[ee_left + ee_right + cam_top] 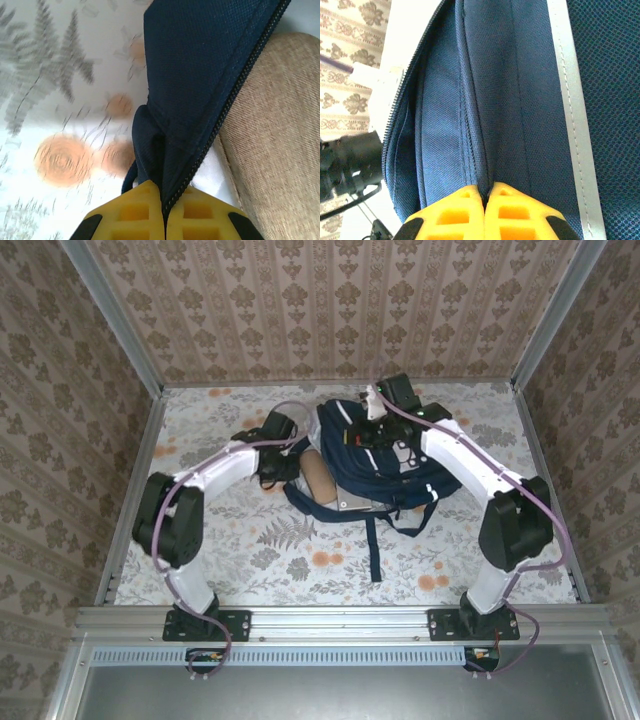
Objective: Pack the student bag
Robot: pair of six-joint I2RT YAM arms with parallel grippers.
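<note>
The student bag [375, 472], a navy-blue backpack, lies in the middle of the table with its opening facing left. My left gripper [283, 468] is at that left edge. Its yellow fingers [135, 210] are shut on the bag [200, 65] along its zipper edge. A tan fabric item [318, 478] sits in the opening, beside the pinched edge [280, 140]. My right gripper [372, 435] is on the bag's upper side, shut on a fold of navy fabric [520, 100] beside a pale stripe [570, 100].
A dark strap [373, 545] trails from the bag toward the near edge. The floral tablecloth [250, 540] is bounded by patterned walls and metal posts [135, 360] at left, right and back. Part of the left arm [345, 160] is close beside the bag.
</note>
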